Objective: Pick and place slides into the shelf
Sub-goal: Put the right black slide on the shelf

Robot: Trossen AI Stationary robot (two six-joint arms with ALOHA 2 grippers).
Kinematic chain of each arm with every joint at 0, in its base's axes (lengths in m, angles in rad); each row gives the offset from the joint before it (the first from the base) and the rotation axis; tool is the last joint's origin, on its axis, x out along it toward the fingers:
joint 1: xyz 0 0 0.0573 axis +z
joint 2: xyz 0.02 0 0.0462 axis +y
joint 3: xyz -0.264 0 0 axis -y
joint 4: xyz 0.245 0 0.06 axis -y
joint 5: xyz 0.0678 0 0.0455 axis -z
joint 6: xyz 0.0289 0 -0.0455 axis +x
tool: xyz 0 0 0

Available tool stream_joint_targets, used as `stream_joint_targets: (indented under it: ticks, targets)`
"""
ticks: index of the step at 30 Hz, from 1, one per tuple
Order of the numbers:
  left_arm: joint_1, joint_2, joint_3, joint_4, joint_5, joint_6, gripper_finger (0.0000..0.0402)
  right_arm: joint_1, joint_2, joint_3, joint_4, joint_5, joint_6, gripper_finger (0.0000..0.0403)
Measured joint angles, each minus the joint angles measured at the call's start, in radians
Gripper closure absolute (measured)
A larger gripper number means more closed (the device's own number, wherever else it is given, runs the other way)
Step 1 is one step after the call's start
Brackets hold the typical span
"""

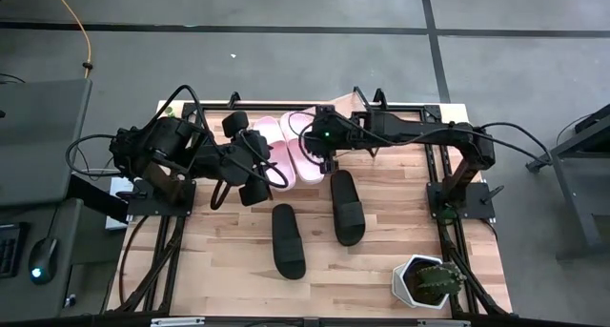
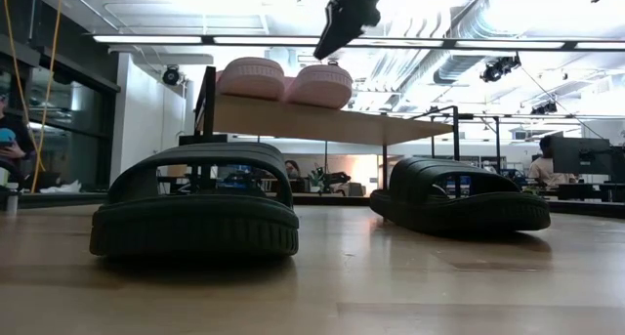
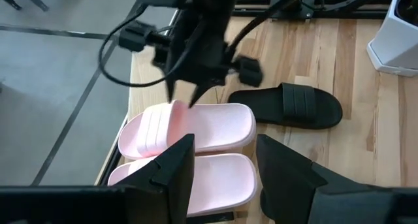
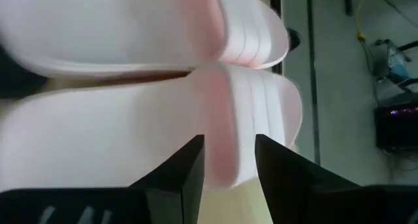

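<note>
Two matte black jointed arms, left arm [image 1: 181, 151] and right arm [image 1: 410, 132], draped in looping black cables. Small green light glowing near the right wrist, upper centre of the high view. Dark wedge-shaped fingers [image 3: 173, 168], flat-faced and angular, on blocky black housings.

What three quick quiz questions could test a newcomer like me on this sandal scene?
1. True or false: both pink slides lie on the shelf.
2. How many black slides sit on the tabletop?
3. Which gripper hangs right over the pink pair: A) the left gripper, B) the right gripper?

Key
1. True; they lie side by side.
2. Two.
3. B; its fingers stand apart, holding nothing, above the nearer pink slide's strap. The left gripper waits beside the shelf.
</note>
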Motion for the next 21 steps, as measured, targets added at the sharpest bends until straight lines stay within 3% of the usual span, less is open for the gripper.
stream_joint_targets:
  ticks: [8, 15, 21]
  targets:
    - [0.000, 0.002, 0.000, 0.000, 0.000, 0.000, 0.0250, 0.081, 0.000, 0.089, -0.218, -0.035, 0.143, 0.0279]
    - [0.000, 0.011, 0.000, 0.000, 0.027, 0.000, 0.0250, 0.147, 0.000, 0.104, -0.284, -0.081, 0.158, 0.0279]
    - [0.000, 0.024, 0.000, 0.000, 0.063, 0.000, 0.0250, 0.197, 0.000, 0.104, -0.327, -0.164, 0.294, 0.0279]
